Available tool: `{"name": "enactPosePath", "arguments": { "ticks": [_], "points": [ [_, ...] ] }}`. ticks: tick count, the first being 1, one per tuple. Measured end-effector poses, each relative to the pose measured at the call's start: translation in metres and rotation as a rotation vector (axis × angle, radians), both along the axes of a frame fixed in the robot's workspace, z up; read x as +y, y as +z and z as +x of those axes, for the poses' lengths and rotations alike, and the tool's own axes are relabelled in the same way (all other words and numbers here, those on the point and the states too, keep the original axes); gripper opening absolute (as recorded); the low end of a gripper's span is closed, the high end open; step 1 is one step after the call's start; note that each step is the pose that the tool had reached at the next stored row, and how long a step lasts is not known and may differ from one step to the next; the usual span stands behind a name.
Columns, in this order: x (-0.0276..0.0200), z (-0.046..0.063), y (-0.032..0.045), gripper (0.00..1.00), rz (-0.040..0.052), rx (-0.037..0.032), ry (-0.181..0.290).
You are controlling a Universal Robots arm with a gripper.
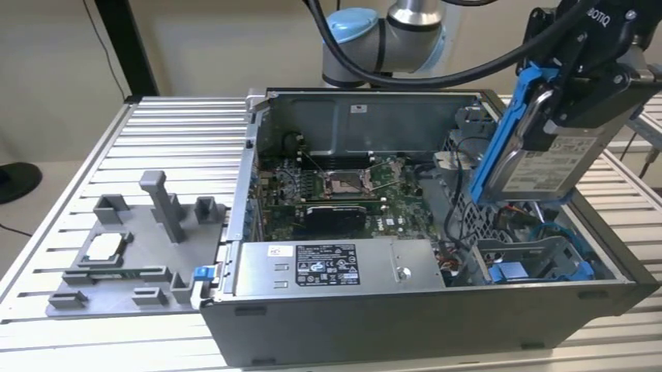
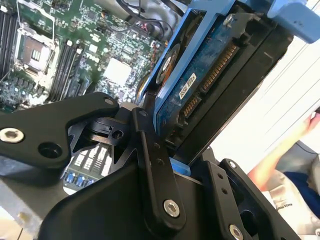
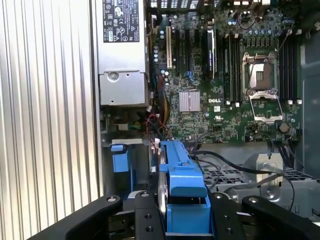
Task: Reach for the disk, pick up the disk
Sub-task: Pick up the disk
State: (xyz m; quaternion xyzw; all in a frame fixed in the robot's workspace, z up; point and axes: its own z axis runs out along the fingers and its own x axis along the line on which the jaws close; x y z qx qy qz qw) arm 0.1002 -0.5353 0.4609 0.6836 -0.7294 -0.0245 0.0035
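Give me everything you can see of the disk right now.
The disk is a flat silver-grey metal drive with a white printed label and a blue plastic bracket along its edges. The gripper is shut on its upper end, holding it tilted in the air above the open computer case, toward the exterior view's right. The second wrist view shows its blue circuit-board underside and connector. Nothing else touches it.

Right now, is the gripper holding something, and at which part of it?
Yes. The gripper is shut on the disk, gripping its upper end, where the blue bracket wraps it. The disk hangs tilted above the open computer case.
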Motion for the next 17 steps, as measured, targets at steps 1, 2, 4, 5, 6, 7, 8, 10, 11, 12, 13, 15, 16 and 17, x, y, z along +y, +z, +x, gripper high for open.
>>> {"name": "enactPosePath", "arguments": {
  "ticks": [1,2,4,5,6,7,8,10,11,12,13,15,16,17],
  "points": [
    [-0.0018,0.000,0.0000,0.00,0.0000,0.0000,0.000],
    [-0.0035,0.000,-0.0001,0.00,0.0001,0.0000,0.000],
    [-0.0069,0.000,-0.0001,0.00,0.0001,0.0000,0.000],
    [-0.0089,0.000,-0.0001,0.00,0.0001,0.0000,0.000],
    [-0.0108,0.000,-0.0001,0.00,0.0001,0.0000,0.000],
    [-0.0127,0.000,0.0000,0.00,0.0000,0.0000,0.000],
    [-0.0146,0.000,-0.0001,0.00,0.0001,0.0000,0.000],
    [-0.0186,0.000,-0.0001,0.00,0.0001,0.0000,0.000],
    [-0.0211,0.000,-0.0001,0.00,0.0001,0.0000,0.000],
    [-0.0235,0.000,-0.0001,0.00,0.0001,0.0000,0.000],
    [-0.0256,0.000,-0.0001,0.00,0.0001,0.0000,0.000],
    [-0.0302,0.000,-0.0002,0.00,0.0001,0.0000,0.000],
    [-0.0326,0.000,-0.0003,0.00,0.0001,0.0000,0.000],
    [-0.0352,0.000,-0.0004,0.00,0.0001,0.0000,0.000]
  ]
}}
